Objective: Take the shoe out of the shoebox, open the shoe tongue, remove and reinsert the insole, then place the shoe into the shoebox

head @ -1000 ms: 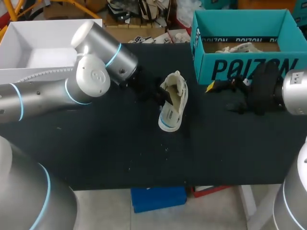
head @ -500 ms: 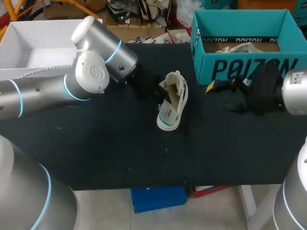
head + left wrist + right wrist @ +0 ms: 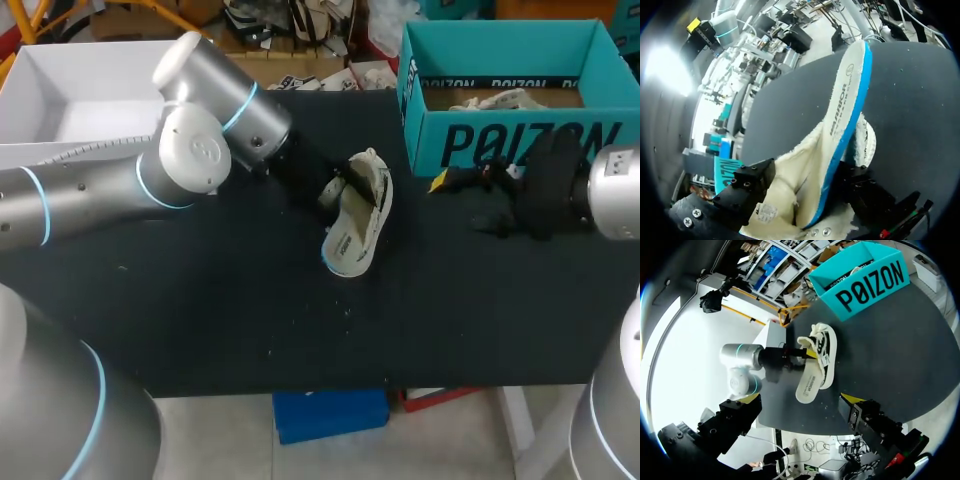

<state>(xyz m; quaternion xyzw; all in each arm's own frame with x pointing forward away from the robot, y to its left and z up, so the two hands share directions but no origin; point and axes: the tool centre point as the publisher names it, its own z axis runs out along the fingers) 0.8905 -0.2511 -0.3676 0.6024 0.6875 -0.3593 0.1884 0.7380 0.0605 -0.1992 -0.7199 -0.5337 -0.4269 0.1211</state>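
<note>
**Left jaws clamped on upright shoe, right jaws wide and empty**

Jaws of the left gripper (image 3: 809, 354) are closed across the heel end of the shoe (image 3: 355, 215), one finger on each side of it. The shoe is out of the box, near the middle of the table (image 3: 200, 310). It stands upright on its sole, with the toe pointing towards the front edge.

Shoe: low slip-on shape in cream fabric. The lining (image 3: 790, 175) at the collar looks fleecy and thick. The insole (image 3: 850, 95) is flat, pale and smooth, with a bright blue band (image 3: 847, 140) along its rim. The upper looks soft and will likely fold under pressure.

Risks, as I judge them:
- The grip seems to be on soft collar material, so the shoe could pivot or sag in the jaws. It could also slip free if lifted quickly.
- With the shoe upright, the opening faces up, which makes reaching the tongue or insole easier. A pull on the insole could drag the whole shoe along.
- Fleece may snag on a fingertip.

Right gripper (image 3: 800, 399): fingers spread wide, holding nothing. It hovers over the table just in front of the shoebox (image 3: 500, 145) and well apart from the shoe.

Shoebox: teal card, open-topped and stiff-walled, at the far right of the table. Something cream-coloured (image 3: 495, 98) lies inside, but I cannot tell what it is.
</note>
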